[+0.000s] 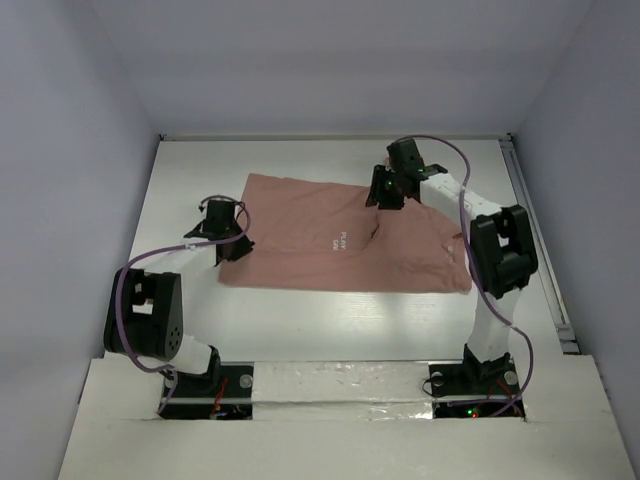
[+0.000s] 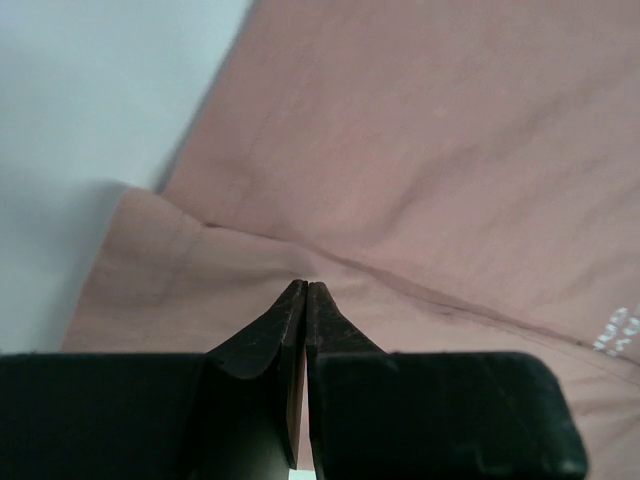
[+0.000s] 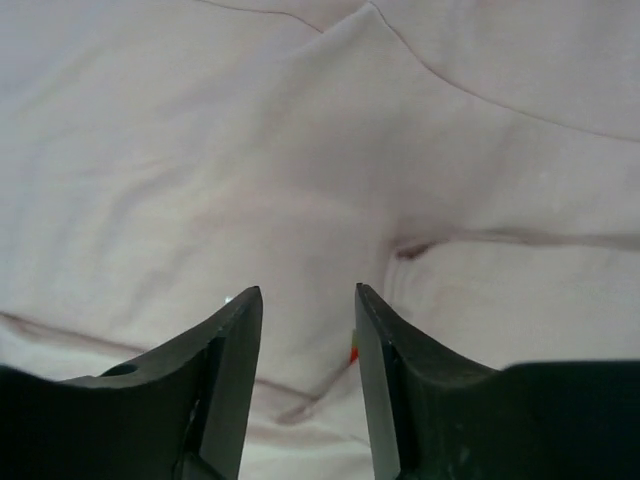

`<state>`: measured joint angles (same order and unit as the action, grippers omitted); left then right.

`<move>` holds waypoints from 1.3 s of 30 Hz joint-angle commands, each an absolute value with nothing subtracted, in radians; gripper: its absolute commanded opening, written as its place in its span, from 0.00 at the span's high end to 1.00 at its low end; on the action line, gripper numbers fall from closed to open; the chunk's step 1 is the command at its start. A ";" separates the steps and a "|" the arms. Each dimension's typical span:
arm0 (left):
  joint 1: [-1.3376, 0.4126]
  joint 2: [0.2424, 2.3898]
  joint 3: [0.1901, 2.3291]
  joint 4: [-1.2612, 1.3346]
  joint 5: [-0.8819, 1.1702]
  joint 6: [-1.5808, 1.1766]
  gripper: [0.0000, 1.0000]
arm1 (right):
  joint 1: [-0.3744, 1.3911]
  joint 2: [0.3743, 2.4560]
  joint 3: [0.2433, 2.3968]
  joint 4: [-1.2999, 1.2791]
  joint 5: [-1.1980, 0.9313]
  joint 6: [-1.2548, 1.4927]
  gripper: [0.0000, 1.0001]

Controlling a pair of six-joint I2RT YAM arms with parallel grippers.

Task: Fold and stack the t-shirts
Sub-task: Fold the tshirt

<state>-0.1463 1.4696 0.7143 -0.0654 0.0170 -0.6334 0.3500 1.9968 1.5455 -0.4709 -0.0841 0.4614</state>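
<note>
left jaws fill the bottom of the left wrist view: pressed fully together, tips down at the t-shirt (image 2: 420, 150) by a sleeve seam, no cloth visible between them. can't tell whether they touch the cloth or sit just above it. right jaws in their own view stand apart with nothing held. pink cloth and a speck of red print (image 3: 352, 353) show through the gap.

from above: t-shirt lies flat on the tabletop (image 1: 300, 320), middle to far half, white lettering (image 1: 338, 243) about mid-shirt. left arm (image 1: 222, 238) is at the shirt's left edge, right arm (image 1: 440, 188) reaches over its far edge, right of centre. a crease (image 1: 375, 232) runs down from under the right jaws. the right side looks laid over the body, so i read it as one fold in, not finished. no second shirt in view, so no stack yet.

doing the next fold well, my take:
- right jaws go down at an edge, not mid-panel, and take both layers
- keep the lift low, carry straight across, land edge on edge
- left jaws could pin the left edge so the shirt doesn't drag
- flatten that crease first or it gets folded in
</note>
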 commanded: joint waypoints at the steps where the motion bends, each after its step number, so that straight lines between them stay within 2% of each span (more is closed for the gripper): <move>1: -0.184 1.430 0.804 -0.089 0.011 -0.615 1.00 | 0.345 1.825 1.479 -0.453 -0.066 0.437 0.53; 2: -0.222 1.430 0.816 -0.092 0.009 -0.597 1.00 | 0.345 1.789 1.432 -0.436 -0.078 0.437 0.58; 3: -0.247 1.433 0.840 -0.098 -0.026 -0.589 1.00 | 0.345 1.754 1.320 -0.399 -0.118 0.472 0.89; 4: -0.273 1.436 0.851 -0.110 -0.044 -0.581 1.00 | 0.356 1.696 1.265 -0.382 -0.145 0.491 1.00; 9: -0.429 1.474 0.877 -0.120 -0.069 -0.589 1.00 | 0.472 1.637 1.014 -0.330 -0.209 0.561 1.00; 17: -0.430 1.482 0.772 -0.115 -0.054 -0.610 1.00 | 0.537 1.678 0.971 -0.287 -0.164 0.598 1.00; 22: -0.364 1.546 0.698 -0.152 0.030 -0.660 1.00 | 0.546 1.710 0.910 -0.250 -0.144 0.617 1.00; 28: -0.354 1.484 0.601 -0.166 0.095 -0.718 1.00 | 0.565 1.629 0.782 -0.268 -0.158 0.627 1.00; 36: -0.345 1.362 0.673 -0.281 0.061 -0.739 1.00 | 0.565 1.549 0.808 -0.371 -0.190 0.559 1.00; 38: -0.316 1.365 0.790 -0.299 0.011 -0.706 0.95 | 0.565 1.548 0.885 -0.403 -0.170 0.543 1.00; 39: -0.305 1.380 0.839 -0.296 -0.021 -0.689 0.89 | 0.565 1.545 0.912 -0.411 -0.155 0.525 1.00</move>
